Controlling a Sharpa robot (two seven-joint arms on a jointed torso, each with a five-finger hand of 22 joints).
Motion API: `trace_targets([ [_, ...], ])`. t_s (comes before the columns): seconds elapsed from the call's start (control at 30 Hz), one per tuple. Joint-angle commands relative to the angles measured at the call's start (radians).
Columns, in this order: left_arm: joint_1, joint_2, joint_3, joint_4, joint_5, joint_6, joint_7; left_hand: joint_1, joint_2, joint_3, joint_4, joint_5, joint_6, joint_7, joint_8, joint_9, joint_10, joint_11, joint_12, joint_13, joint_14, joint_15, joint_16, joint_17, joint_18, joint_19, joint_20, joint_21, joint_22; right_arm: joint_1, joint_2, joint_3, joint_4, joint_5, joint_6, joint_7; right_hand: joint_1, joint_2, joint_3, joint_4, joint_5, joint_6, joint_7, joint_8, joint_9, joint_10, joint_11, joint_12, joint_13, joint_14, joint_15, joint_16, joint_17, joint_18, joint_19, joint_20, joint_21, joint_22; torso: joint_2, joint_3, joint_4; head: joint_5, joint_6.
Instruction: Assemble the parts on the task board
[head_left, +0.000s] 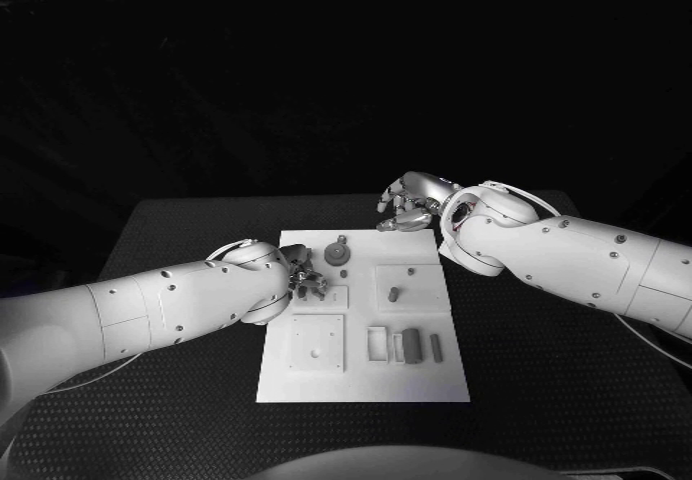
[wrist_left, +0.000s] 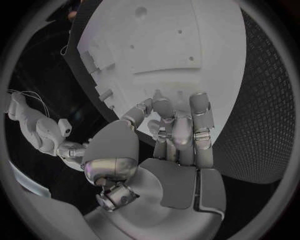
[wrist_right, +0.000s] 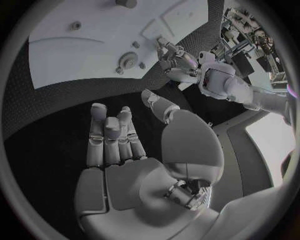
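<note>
The white task board lies mid-table. On it are a round gear-like part, a short peg standing in a square plate, a flat square plate, and grey blocks beside a slot. My left hand hovers at the board's left edge over a small square module, fingers curled together; I cannot make out anything between them. My right hand hangs over the table just past the board's far edge, fingers half bent, thumb apart, holding nothing.
The black table surrounds the board on all sides. My right forearm crosses above the table to the right of the board, and my left forearm lies to its left.
</note>
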Motion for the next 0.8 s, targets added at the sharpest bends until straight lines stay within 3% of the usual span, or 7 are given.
trace_targets([
  [0.03,-0.003,0.004,-0.001,0.0,-0.006,0.011,0.003,0.007,0.018,0.028,-0.022,0.003,0.062,-0.029,0.146,0.063,0.01,-0.013,0.006,-0.001,0.036,-0.051,0.006,-0.001,0.006,0.046,-0.042,-0.003,0.015,0.0,0.0,0.0,0.0,-0.001,0.013,0.004,0.0,0.012,-0.003,0.003,-0.003,-0.002,0.005,0.005,-0.001,-0.006,-0.002,0.006,-0.001,-0.009,-0.001,0.003,0.001,0.013,-0.007,-0.002,-0.006,0.017,0.0,-0.0003,0.0002,0.0,0.002],
  [0.8,-0.006,0.003,-0.001,0.005,-0.018,0.038,0.002,0.007,0.018,0.028,-0.022,0.003,0.062,-0.029,0.146,0.063,0.01,-0.013,0.006,-0.001,0.036,-0.051,0.006,-0.001,0.006,0.046,-0.042,-0.003,0.015,0.0,0.001,0.0,-0.001,0.019,0.017,0.006,0.0,0.012,-0.004,0.004,-0.003,-0.001,0.005,0.006,-0.001,-0.006,-0.002,0.007,-0.001,-0.009,-0.001,0.003,0.001,0.013,-0.007,-0.002,-0.006,0.017,0.0,0.0003,0.0001,0.0,0.0],
])
